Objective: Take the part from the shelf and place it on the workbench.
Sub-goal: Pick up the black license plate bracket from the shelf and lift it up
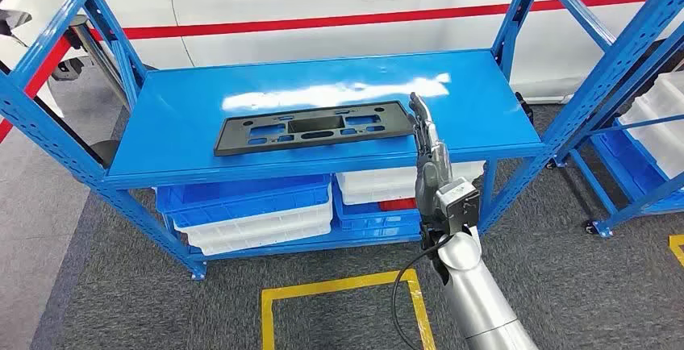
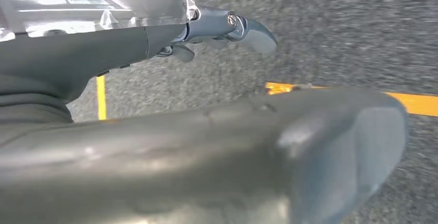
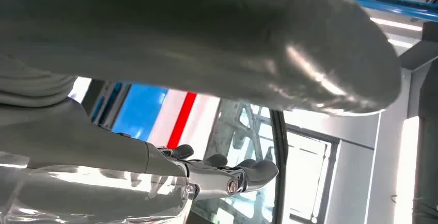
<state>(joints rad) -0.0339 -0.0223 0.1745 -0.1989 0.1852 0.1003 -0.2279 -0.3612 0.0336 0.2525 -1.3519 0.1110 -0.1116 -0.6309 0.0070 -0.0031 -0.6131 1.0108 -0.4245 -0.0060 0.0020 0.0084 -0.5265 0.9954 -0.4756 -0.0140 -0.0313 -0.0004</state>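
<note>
Black part (image 1: 313,126) flat on blue shelf (image 1: 185,108), near front edge. Right hand (image 1: 425,128) just beside part's right end, fingers straight, holding nothing. Left hand (image 2: 227,28) empty, fingers apart, above grey floor (image 2: 335,33).

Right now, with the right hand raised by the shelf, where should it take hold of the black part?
Probably the right short end of the part, nearest the right hand. The part lies flat on the shelf, long and thin, so sliding that end over the front edge, or pinching through a cutout there, seems best. Approach from the right front.
</note>
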